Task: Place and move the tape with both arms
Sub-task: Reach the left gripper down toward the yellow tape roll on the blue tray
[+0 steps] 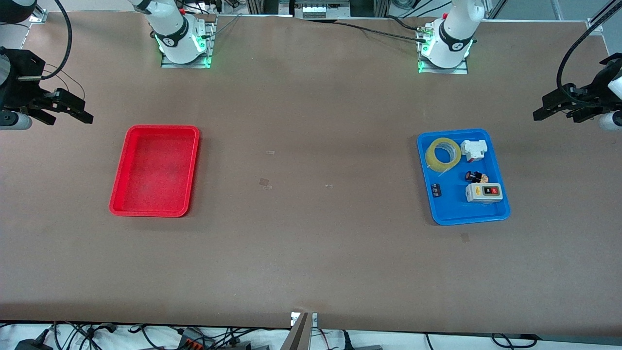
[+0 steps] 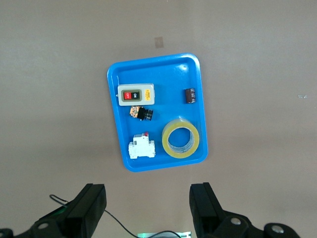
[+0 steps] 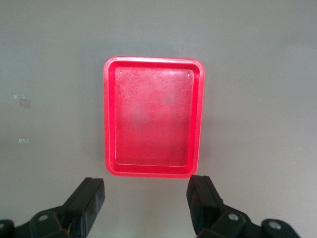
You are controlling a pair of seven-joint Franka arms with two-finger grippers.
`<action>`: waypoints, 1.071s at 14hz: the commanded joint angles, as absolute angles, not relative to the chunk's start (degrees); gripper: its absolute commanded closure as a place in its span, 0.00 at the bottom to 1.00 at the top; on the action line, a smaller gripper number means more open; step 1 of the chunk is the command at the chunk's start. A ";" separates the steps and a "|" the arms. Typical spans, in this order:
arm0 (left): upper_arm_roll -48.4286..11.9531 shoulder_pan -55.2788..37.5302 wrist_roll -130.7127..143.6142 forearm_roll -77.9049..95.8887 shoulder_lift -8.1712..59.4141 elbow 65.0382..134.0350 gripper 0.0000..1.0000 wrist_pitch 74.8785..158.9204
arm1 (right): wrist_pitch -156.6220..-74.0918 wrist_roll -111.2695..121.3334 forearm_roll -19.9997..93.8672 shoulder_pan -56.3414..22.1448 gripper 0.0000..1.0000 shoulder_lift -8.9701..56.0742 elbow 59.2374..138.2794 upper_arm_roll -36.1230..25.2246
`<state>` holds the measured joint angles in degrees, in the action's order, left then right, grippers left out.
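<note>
Tape (image 1: 442,154) is seen in the front view as a translucent yellow-amber ring with a wide round hole, lying flat in the blue tray (image 1: 496,215), in the corner toward the robots' bases and the table's middle. Beside it in the tray are set a white breaker block (image 1: 473,149), a small black and red push button (image 1: 475,177), a grey switch box (image 1: 483,192) and a tiny black part (image 1: 437,189). The left gripper (image 1: 559,108) is held in the air over bare table near the left arm's end, close to the blue tray, so the roll is judged to be this arm's to fetch; the right gripper (image 1: 65,109) is held over bare table by the red tray (image 1: 118,206), well apart from the roll. In the left wrist view, the tape (image 2: 181,138) is shown glossy and smooth against the moulded plastic tray (image 2: 115,99), and the left gripper (image 2: 147,206) is spread wide, its 2 fingers (image 2: 203,203) empty. In the right wrist view, only the scuffed, empty red tray (image 3: 108,119) is shown, with the right gripper (image 3: 146,201) likewise spread and holding nothing.
</note>
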<state>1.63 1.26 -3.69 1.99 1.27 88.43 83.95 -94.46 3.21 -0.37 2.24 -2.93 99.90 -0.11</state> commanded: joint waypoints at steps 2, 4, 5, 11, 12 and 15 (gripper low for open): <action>1.05 1.76 -2.29 1.32 1.14 88.77 0.00 83.15 | -93.43 3.16 -0.09 2.99 0.00 -4.13 99.58 0.79; 1.14 1.84 -0.19 1.32 1.23 88.86 0.00 81.83 | -93.43 3.16 -0.09 2.99 0.00 -4.13 99.67 0.88; 1.14 1.85 0.00 1.32 1.23 90.77 0.00 82.44 | -93.43 3.16 -0.09 2.99 0.00 -4.13 99.67 0.88; -0.08 1.05 0.09 1.41 0.61 111.06 0.00 99.81 | -93.43 3.25 -0.09 3.16 0.00 -4.04 99.58 0.70; -0.61 1.14 0.09 1.41 0.79 113.62 0.00 102.54 | -93.43 3.25 -0.09 3.16 0.00 -4.04 99.58 0.70; -0.79 1.06 0.18 1.41 1.40 123.10 0.00 114.04 | -93.34 3.25 -0.09 3.16 0.00 -4.04 99.58 0.70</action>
<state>-0.44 0.98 -0.38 1.98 2.84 117.05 107.92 -94.40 3.21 -0.37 2.24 -3.30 99.86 -0.02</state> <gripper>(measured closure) 0.000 0.000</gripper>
